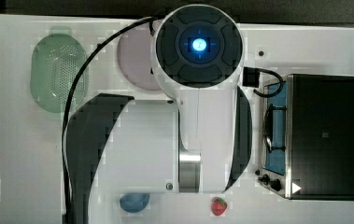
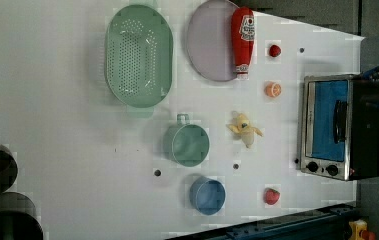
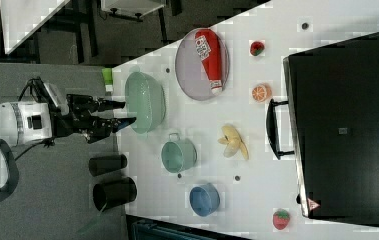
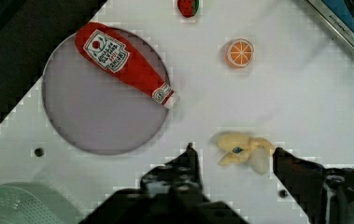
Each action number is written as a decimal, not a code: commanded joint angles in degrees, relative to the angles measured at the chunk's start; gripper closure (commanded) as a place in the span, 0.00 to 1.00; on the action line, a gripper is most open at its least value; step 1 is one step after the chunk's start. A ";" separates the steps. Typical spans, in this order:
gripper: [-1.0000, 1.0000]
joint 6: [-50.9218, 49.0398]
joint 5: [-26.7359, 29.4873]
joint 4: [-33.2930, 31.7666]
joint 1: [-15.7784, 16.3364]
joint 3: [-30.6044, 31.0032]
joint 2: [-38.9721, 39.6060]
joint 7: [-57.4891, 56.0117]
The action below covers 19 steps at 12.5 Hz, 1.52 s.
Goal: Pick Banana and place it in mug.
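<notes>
Above the white bench, the gripper (image 4: pixel 233 154) is hanging with its jaws standing wide and holding nothing, the banana (image 4: pixel 243 150) lying between the two fingertips in the wrist view. That banana is sitting on the bench just beside the mug (image 2: pixel 187 144), between it and the toaster oven (image 2: pixel 339 127) at the bench's edge. Its peeled flaps are splaying outward, so the fingers are probably risking a pinch on one soft flap alone, letting the fruit swing or slip free. The orange slice (image 2: pixel 273 89) and ketchup bottle (image 2: pixel 242 40) are lying farther off, and the blue bowl (image 2: pixel 207 195), near the mug, could be taken for it.
</notes>
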 commanded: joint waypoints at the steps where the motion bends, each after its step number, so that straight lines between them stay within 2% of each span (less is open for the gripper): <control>1: 0.21 -10.95 1.01 -8.63 -1.99 0.49 -18.72 -1.06; 3: 0.00 -10.96 1.01 -8.78 -1.98 0.54 -18.51 -1.07; 6: 0.00 -9.78 1.01 -11.82 -1.98 0.42 -16.91 -2.44; 8: 0.00 -5.68 1.01 -16.07 -1.99 0.29 -15.25 -4.62; 16: 0.00 23.91 0.94 -36.89 -2.13 -0.40 -7.90 -9.94; 19: 0.00 30.74 0.82 -39.87 -2.17 -1.54 -3.40 -21.13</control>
